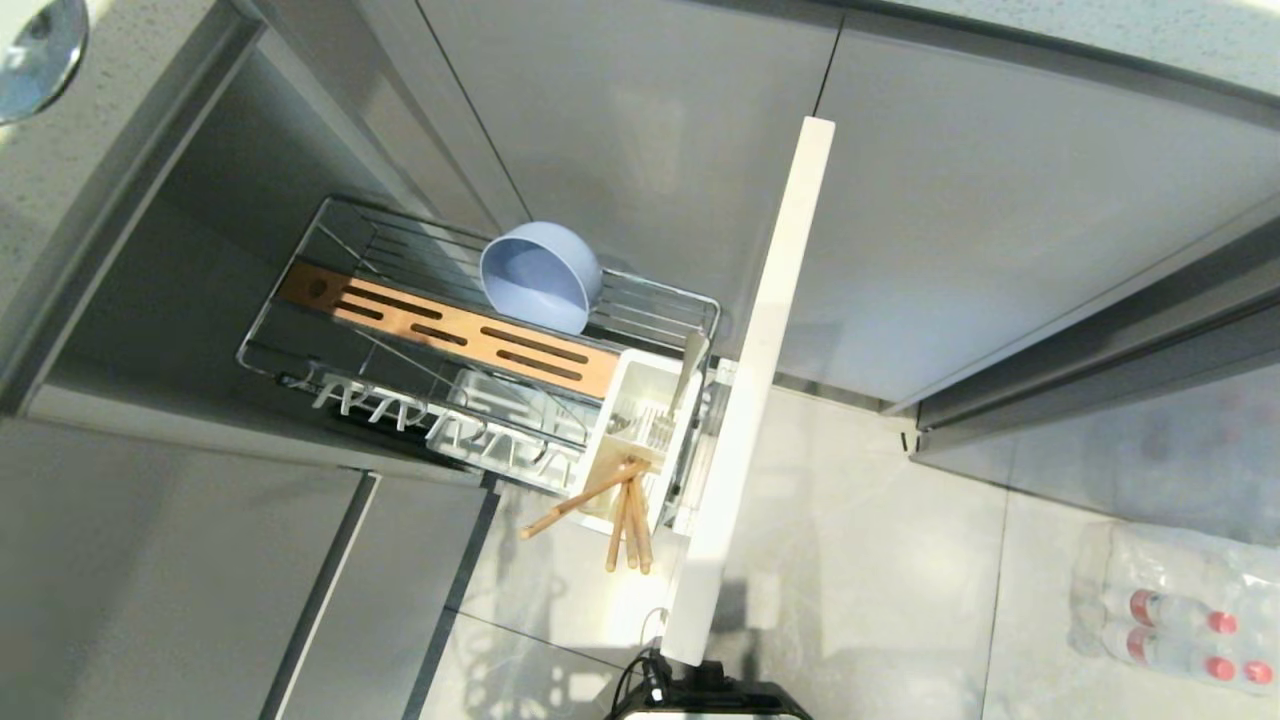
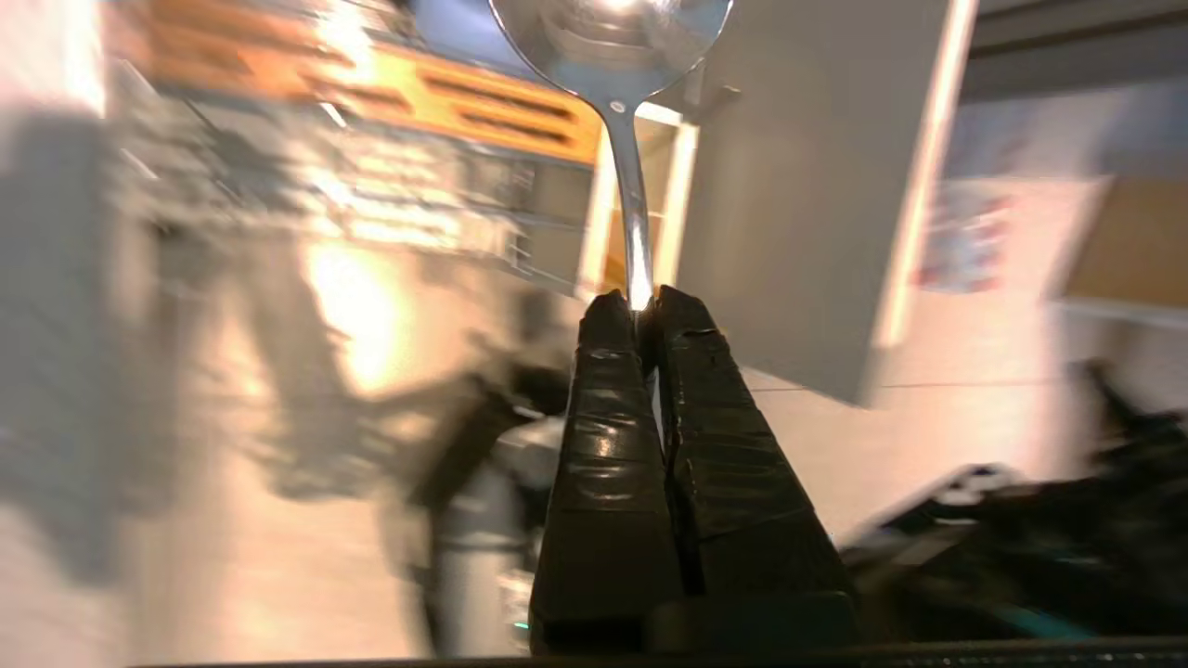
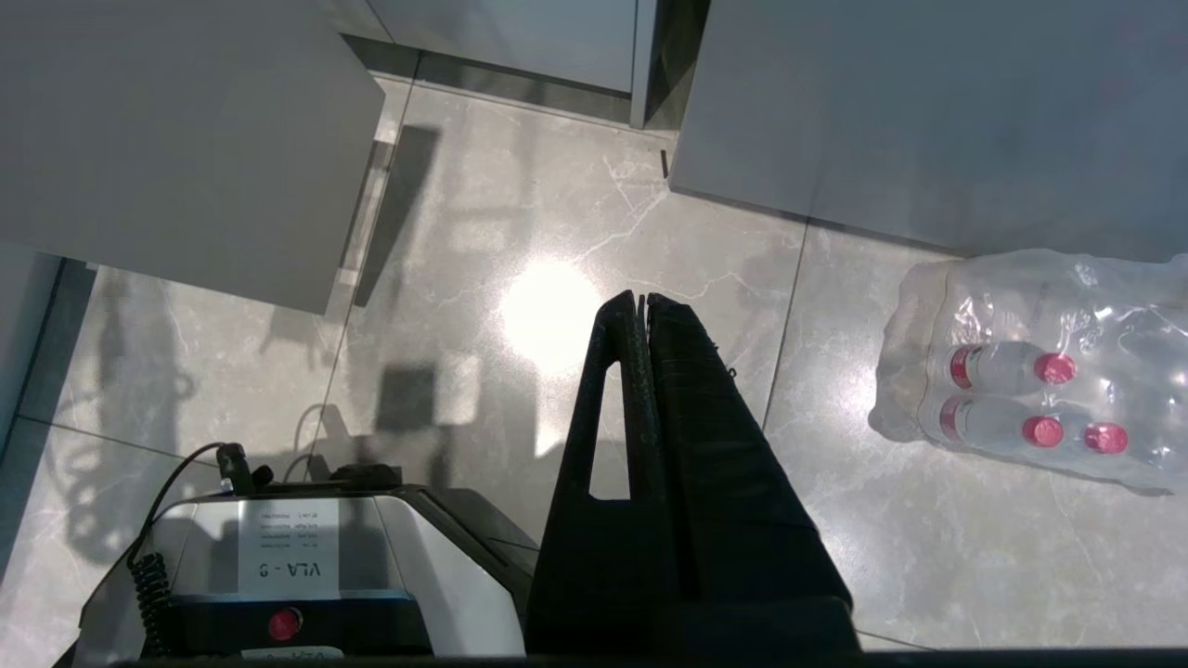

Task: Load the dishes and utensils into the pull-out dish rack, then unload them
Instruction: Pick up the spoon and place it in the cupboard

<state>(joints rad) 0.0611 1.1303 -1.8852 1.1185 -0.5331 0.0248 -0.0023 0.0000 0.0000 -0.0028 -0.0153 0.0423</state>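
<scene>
Chrome wire pull-out dish rack (image 1: 300,330), drawn out from cabinet. Grey-blue bowl (image 1: 540,277) tilted on rack's far wires, at twelve o'clock of slotted wooden bar (image 1: 450,330). Wooden chopsticks (image 1: 610,505) leaning out of white utensil caddy (image 1: 640,440), at five o'clock of bar. Spoon (image 2: 624,139) pinched by handle between closed fingers of left gripper (image 2: 640,301), above counter. Right gripper (image 3: 640,301) parked over floor, fingers together, empty.

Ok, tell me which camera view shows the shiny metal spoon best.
The left wrist view: the shiny metal spoon fills the centre, its handle pinched in the left pincer. The head view catches only its bowl at the top-left corner. The right wrist view shows none of it.
</scene>
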